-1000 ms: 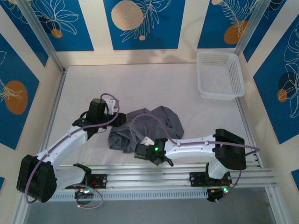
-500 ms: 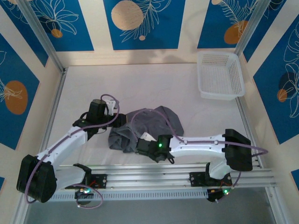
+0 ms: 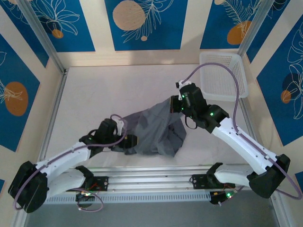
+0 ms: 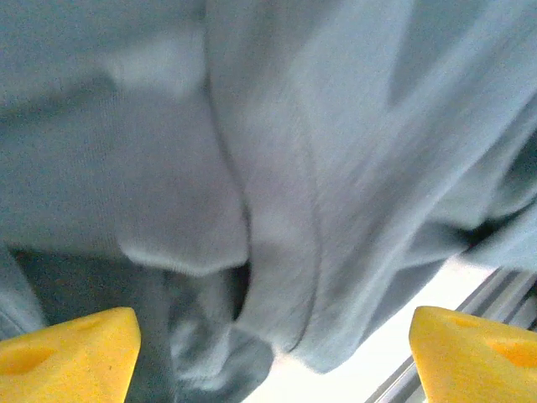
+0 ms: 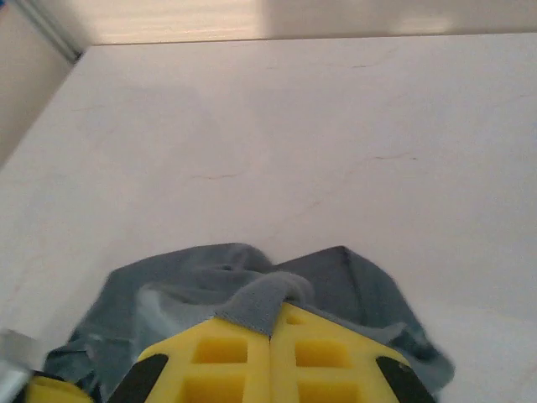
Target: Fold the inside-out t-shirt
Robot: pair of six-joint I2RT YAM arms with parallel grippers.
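Two pincers were mine. My right gripper (image 5: 270, 332) was clamped tight on a fold of the inside-out t-shirt (image 3: 154, 130), holding its 1 o'clock end. My left gripper (image 4: 268, 357) stood wide, jaws apart over the cloth's 8 o'clock edge. The shirt lay bunched mid-table (image 3: 94, 94), with the white basket (image 3: 222, 75) well apart at 1 o'clock.

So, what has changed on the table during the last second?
The right gripper, shut on an edge of the plain slate-grey fabric t-shirt, swung from the near edge far and right toward the white mesh basket, pulling the bunched shirt out longer. The left gripper shifted nearer and now stands open at the shirt. The basket stayed in place.
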